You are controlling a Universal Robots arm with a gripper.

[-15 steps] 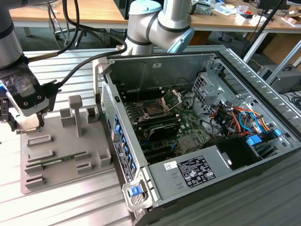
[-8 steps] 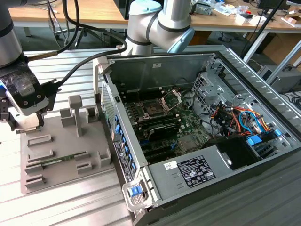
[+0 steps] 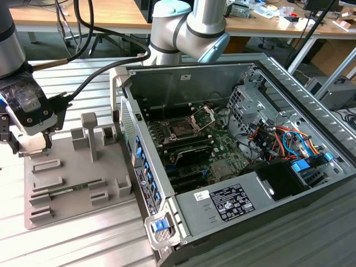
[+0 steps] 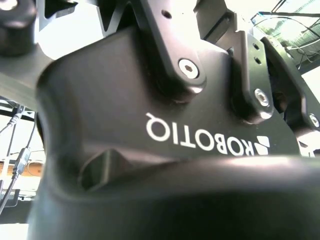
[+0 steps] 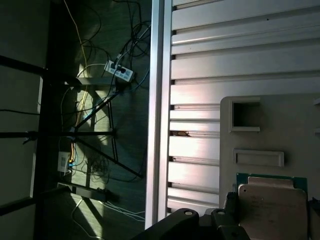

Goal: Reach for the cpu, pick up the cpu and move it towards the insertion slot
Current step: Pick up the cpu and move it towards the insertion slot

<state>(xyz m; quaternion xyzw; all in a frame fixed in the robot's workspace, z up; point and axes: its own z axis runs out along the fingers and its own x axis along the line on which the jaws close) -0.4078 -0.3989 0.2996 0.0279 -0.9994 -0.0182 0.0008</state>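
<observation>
the arm reaches over to the exterior view's left, where the pincer hangs low over the far end of a grey fixture block that rests on the ribbed metal worktop. the pincer is half open. the second wrist view looks up at the pincer's black housing from very close.

in the first wrist view the cpu is held in the pincer above the fixture block, silvery top upward, with a thin greenish edge along one side. dark parts of the pincer lie just beside one corner of the chip. near the cpu on the block below are a narrow raised bar and a square recess. past the worktop's edge the floor carries loose cables.

the insertion slot sits well apart from the pincer, inside the open computer case towards the exterior view's right. it is a dark square on the green board, its hinged bracket tipped up. a green memory stick lies in a groove of the fixture block, nearer the camera than the pincer.
</observation>
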